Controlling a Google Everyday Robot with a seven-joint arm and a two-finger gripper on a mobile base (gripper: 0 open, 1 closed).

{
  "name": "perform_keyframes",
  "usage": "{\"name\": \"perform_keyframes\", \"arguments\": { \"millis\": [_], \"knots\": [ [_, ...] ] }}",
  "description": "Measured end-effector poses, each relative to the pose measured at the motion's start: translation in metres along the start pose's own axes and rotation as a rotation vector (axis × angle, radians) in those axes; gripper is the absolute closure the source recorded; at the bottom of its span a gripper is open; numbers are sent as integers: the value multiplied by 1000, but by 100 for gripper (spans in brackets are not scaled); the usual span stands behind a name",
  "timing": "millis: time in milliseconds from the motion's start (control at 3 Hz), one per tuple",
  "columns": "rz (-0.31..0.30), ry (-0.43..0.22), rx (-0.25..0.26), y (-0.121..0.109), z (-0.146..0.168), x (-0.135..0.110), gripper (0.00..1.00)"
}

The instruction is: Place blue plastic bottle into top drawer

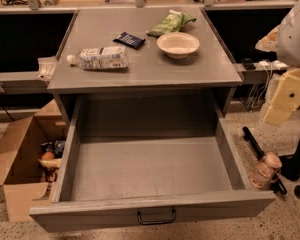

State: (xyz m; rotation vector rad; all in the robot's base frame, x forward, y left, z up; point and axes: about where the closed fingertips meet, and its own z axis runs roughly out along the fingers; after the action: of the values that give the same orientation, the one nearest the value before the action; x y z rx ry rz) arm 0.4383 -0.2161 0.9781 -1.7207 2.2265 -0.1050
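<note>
The blue plastic bottle (pixel 101 58) lies on its side on the left part of the grey cabinet top (pixel 190 69), white cap pointing left. The top drawer (pixel 150 169) is pulled fully out below it, with a bare grey floor and a small black handle (pixel 156 217) on its front. My gripper (pixel 264 171) hangs on the right, beside the cabinet top's right edge, far from the bottle. It holds nothing that I can see. Its cream finger is at the right edge, with my white arm above it.
On the cabinet top are a white bowl (pixel 178 44), a green crinkled snack bag (pixel 171 23) and a dark flat packet (pixel 129 39). An open brown cardboard box (pixel 20 159) with items stands on the floor to the left. Cables and a power strip (pixel 264 64) are at the right.
</note>
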Motion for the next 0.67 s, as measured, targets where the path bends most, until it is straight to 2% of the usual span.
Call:
{"name": "perform_keyframes", "arguments": {
  "millis": [333,667],
  "knots": [
    [0,0,0,0,0,0,0],
    [-52,-42,17,-39,11,-23,0]
  ]
}}
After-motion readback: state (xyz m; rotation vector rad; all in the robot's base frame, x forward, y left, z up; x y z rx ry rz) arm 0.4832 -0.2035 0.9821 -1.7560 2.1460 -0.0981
